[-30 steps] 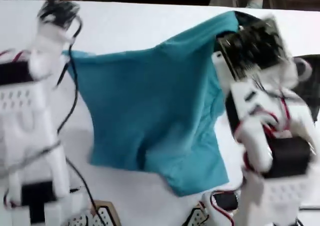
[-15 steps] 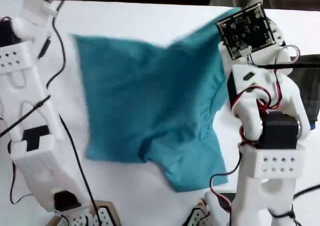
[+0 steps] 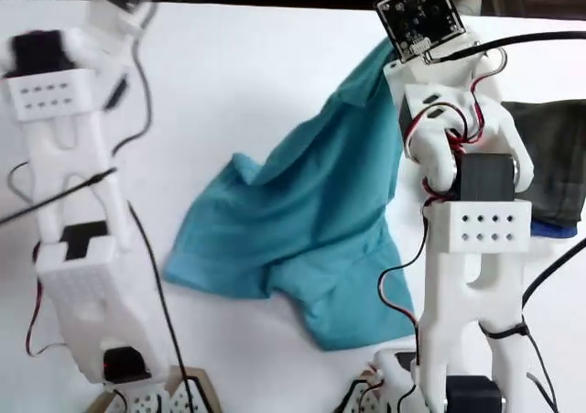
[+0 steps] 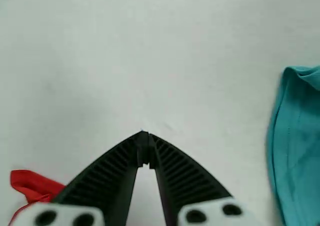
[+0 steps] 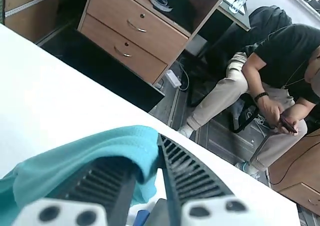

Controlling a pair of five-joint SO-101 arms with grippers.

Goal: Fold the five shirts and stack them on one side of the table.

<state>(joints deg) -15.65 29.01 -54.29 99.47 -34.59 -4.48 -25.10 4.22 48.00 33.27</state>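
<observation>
- White desk (image 3: 256, 65) runs wide under both arms, with a dark floor past its far edge at 12 o'clock.
- One second back the teal shirt (image 3: 302, 221) was stretched taut between the two arms; now its 10 o'clock corner has dropped and the cloth has slumped into a rumpled heap at the centre.
- Right claw (image 5: 146, 162) is clamped on a fold of the shirt, lifting one edge at 1 o'clock, so the cloth trails from there down towards 6 o'clock.
- Left claw (image 4: 144, 138) has let go and pulled away to 10 o'clock; its jaws meet at the tips with nothing between them, and the shirt's edge lies well apart from it.
- My reading: the spread-out is lost, so the shirt has to be laid flat again before any fold; no fold is made yet.
- Open room lies from 9 to 12 o'clock, all bare desk.
- Tighter at 3 o'clock, where a dark garment (image 3: 554, 166) sits by the desk's edge beside the right arm; the shirt's hem lies near the 6 o'clock edge.
</observation>
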